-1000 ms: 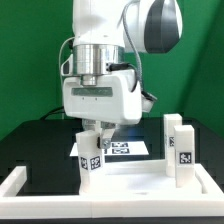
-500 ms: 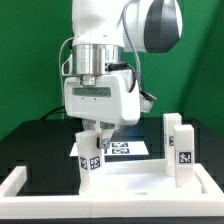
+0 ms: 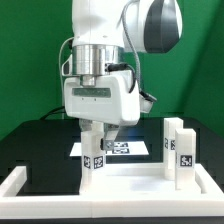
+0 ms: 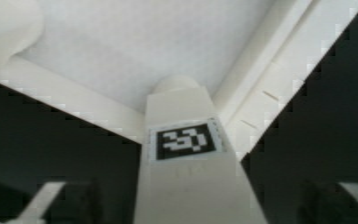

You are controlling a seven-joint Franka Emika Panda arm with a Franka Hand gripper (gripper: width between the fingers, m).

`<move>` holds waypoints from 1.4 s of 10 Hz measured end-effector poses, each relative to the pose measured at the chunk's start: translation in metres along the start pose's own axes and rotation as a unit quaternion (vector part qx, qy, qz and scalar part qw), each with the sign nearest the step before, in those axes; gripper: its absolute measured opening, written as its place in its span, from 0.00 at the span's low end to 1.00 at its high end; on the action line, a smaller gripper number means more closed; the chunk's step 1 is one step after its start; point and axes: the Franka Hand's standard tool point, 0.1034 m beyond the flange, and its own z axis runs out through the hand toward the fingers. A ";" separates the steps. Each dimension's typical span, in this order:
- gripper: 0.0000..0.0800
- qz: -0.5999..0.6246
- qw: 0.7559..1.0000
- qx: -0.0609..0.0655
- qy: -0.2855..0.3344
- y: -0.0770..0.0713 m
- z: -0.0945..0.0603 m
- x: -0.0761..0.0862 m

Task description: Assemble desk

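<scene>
- So the gripper [image 3: 97, 133] is hanging right over one leg [image 3: 92, 155], which stands upright on the slab [image 3: 130, 181], towards the exterior view's left.
- Jaws look apart to me. In the wrist view a finger [image 4: 41, 201] sits on either side of the leg [image 4: 190, 150] with dark gap between them and it, so I'd say nothing is clamped right now.
- Two more legs [image 3: 179, 150] stand close together at the exterior view's right, also on the slab from what I can see. I can't spot a fourth one, it may be hidden behind the arm.
- The slab lies flat at the near side of the black table [image 3: 35, 140], and the marker board [image 3: 128, 149] lies just behind it.
- Can't tell from these shots if the left leg is actually seated or screwed into its hole, or just standing there.
- What worries me: if it's only loosely seated, a finger brushing it as the arm lifts could tip it or drag it out of line. The fingers straddle it pretty closely.
- Also if the arm goes up at a slant instead of straight, one pad could catch the leg's top edge.
- A sideways swing towards the right pair could knock those over too, since they're tall and narrow.
</scene>
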 end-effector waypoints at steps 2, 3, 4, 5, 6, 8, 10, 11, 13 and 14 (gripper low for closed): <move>0.80 -0.029 1.000 0.003 0.002 -0.003 -0.004 -0.003; 0.81 -0.030 0.999 0.011 0.010 -0.005 -0.008 -0.006; 0.81 -0.030 0.999 0.010 0.010 -0.004 -0.006 -0.006; 0.81 -0.030 0.999 0.010 0.010 -0.003 -0.006 -0.006; 0.81 -0.030 0.999 0.010 0.010 -0.003 -0.006 -0.006; 0.81 -0.030 0.999 0.009 0.009 -0.003 -0.005 -0.006; 0.39 -0.021 1.000 0.008 0.009 -0.003 -0.004 -0.006; 0.39 -0.021 1.000 0.006 0.008 -0.001 -0.003 -0.006; 0.36 0.023 1.000 0.007 0.007 -0.001 -0.003 -0.007; 0.36 0.063 0.998 0.007 0.006 -0.001 -0.003 -0.007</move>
